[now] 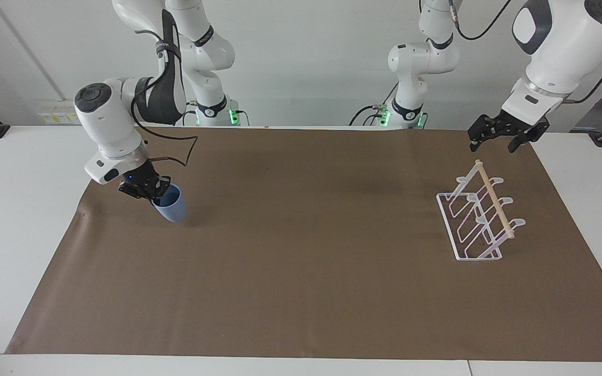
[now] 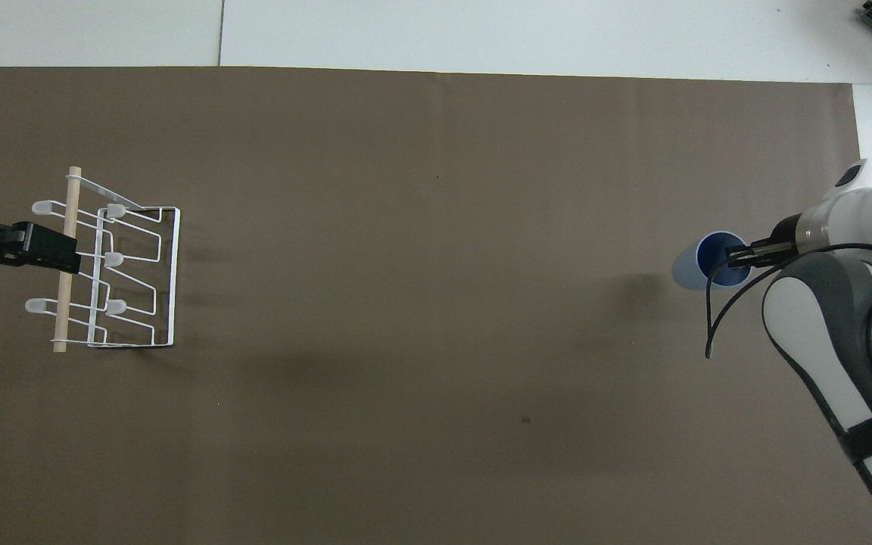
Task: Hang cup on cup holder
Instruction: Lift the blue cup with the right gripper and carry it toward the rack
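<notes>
Cup (image 1: pixel 171 204) hangs tilted above the mat (image 1: pixel 301 261), its rim pinched by the bent-down right gripper (image 1: pixel 150 191).

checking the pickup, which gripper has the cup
The right gripper, shut on the rim of the cup and holding it tilted above the brown mat. The left gripper hangs over the cup holder, holding nothing.

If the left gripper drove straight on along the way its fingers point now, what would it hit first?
Probably the cup holder: the left gripper hangs over its wooden dowel, pointing down. Depth is uncertain; it may meet the brown mat instead.
</notes>
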Controlling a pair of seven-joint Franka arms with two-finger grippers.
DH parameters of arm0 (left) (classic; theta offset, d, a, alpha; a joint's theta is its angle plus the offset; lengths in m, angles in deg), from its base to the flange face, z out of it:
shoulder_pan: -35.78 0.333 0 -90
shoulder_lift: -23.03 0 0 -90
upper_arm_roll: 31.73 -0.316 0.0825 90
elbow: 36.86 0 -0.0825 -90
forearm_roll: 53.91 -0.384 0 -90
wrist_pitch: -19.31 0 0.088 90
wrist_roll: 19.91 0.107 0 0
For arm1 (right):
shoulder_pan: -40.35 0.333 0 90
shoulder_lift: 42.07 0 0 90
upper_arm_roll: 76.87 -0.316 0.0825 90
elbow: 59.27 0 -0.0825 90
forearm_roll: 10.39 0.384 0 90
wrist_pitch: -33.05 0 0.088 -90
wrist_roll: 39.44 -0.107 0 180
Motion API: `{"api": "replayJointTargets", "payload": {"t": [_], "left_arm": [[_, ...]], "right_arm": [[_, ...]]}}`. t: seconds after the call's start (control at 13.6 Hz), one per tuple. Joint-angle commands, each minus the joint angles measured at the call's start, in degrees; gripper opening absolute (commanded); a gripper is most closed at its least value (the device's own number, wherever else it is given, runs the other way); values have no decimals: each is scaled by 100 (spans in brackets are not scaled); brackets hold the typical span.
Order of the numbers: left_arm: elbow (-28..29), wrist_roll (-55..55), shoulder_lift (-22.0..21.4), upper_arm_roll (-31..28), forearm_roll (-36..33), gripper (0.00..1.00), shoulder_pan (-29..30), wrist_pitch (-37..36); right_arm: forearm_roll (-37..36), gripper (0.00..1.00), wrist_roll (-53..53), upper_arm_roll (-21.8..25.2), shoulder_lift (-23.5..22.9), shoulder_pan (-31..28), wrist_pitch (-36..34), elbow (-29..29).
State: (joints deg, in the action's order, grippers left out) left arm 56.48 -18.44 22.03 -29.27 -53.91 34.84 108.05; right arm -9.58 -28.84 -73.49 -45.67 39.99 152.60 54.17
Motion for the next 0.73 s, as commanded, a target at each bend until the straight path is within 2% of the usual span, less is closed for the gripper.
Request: {"api": "replayJointTargets", "payload": {"t": [0.0, 0.22, 0.37, 0.59, 0.66], "left_arm": [[219, -50, -173, 26, 79, 100, 60, 127], [219, -50, -182, 26, 79, 100, 68, 127], [219, -50, -182, 26, 79, 100, 68, 127], [219, -50, -182, 26, 79, 100, 60, 127], [211, -50, -182, 26, 79, 100, 68, 127]], "right_arm": [[33, 0, -110, -275, -132, -26, -754, -689], [33, 0, -918, -539, -132, -35, -1573, -1410], [103, 0, -911, -715, -79, -35, -1978, -1605], [2338, 0, -937, -663, -9, -78, -2050, -1562], [2702, 0, -928, -698, 0, -61, -2050, -1562]]}}
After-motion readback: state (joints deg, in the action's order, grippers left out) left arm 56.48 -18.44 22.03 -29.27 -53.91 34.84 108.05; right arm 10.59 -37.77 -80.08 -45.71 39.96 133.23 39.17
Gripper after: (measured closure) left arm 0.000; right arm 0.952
